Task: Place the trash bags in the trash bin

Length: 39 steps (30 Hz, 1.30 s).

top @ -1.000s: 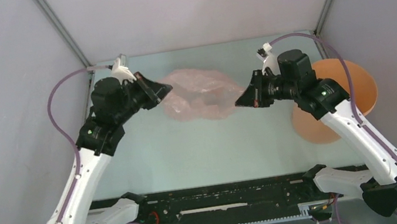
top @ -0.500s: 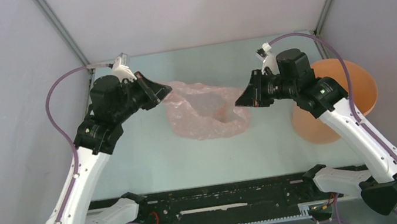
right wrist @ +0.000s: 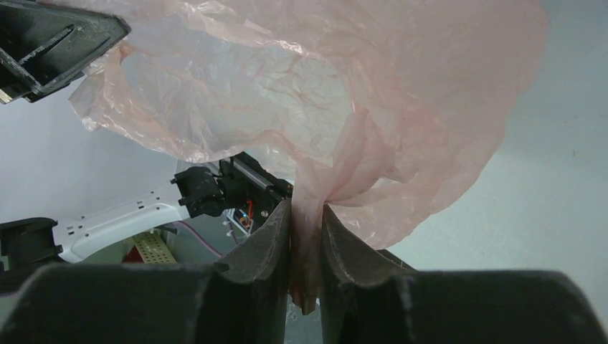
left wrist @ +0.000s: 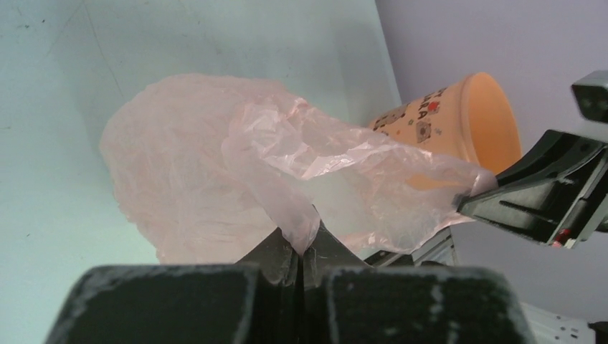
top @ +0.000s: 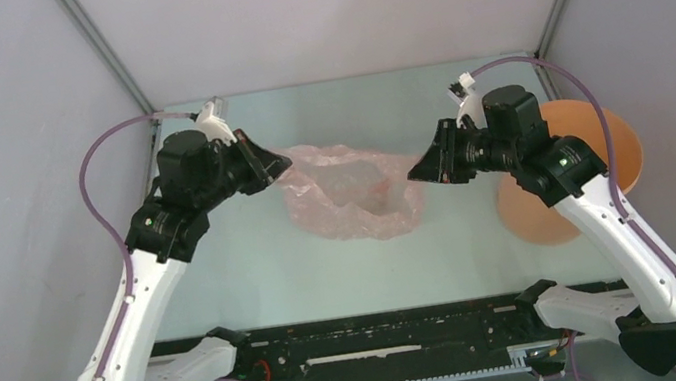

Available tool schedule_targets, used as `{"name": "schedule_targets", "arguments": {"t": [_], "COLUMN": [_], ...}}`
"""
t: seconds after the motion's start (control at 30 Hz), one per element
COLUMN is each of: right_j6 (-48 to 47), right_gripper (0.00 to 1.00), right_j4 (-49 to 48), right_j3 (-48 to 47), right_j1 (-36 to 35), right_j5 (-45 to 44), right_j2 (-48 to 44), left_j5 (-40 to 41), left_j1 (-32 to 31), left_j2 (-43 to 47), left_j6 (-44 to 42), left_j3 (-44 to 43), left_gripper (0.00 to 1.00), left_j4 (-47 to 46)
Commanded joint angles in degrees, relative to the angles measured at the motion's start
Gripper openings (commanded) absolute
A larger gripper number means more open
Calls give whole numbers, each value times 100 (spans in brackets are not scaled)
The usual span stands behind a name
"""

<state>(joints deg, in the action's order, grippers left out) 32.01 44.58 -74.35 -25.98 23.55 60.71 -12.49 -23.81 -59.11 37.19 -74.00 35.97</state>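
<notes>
Trash bag [top: 352,193] hangs stretched mid-frame in top view, between both arms. Left gripper [left wrist: 301,254] clamped on one edge. Right gripper [right wrist: 306,236] jaws slightly apart, film bunched between, hold unclear. Trash bin [top: 622,143] at right. Best: pinch firmly, carry film over bin mouth.

a robotics lab test cell: two white robot arms [top: 142,291] are standing bolted to a black base rail [top: 375,331] at a pale green table [top: 326,273]'s edge, and plain grey wall panels [top: 2,200] on metal posts [top: 106,53] are enclosing them.
</notes>
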Motion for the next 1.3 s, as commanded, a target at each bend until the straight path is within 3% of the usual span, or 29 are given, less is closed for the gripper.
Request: {"name": "schedule_targets", "arguments": {"t": [0.0,0.13,0.2,0.23,0.3,0.47,0.6,0.67,0.93,1.17,1.27], "right_j6": [-55,-46,-35,2,145,784,1007,1003,978,982,993], "right_gripper": [20,12,0,0,0,0,0,0,0,0,0], "right_j4": [-37,-73,-64,-81,-209,-942,-1281,-1264,-1164,-1142,-1136], "right_j3": [-85,-84,-85,-87,-84,-84,-84,-82,-81,-83,-82], "right_j1": [25,-57,-82,-89,-108,-455,-653,-688,-689,-689,-689], "right_j5": [-18,-135,-267,-301,-255,-337,-449,-551,-702,-753,-817], "right_j2": [-42,11,8,3,3,-11,33,46,9,-2,-8], "left_j5": [-311,-469,-530,-582,-622,-72,160,326,1711,1302,559], "left_j1": [35,31,34,35,35,35,34,7,-71,-134,-417], "left_j2": [-61,-85,-125,-157,-237,-369,-61,89,776,1190,1479], "left_j6": [-376,-353,-353,-357,-347,-55,155,261,822,1203,1306], "left_j3": [-315,-274,-296,-324,-434,-886,-845,-838,-375,301,616], "left_gripper": [1,1,2,5,18,69,93,99,100,100,100], "left_j4": [363,378,376,380,486,1394,1638,1884,2748,2675,2082]}}
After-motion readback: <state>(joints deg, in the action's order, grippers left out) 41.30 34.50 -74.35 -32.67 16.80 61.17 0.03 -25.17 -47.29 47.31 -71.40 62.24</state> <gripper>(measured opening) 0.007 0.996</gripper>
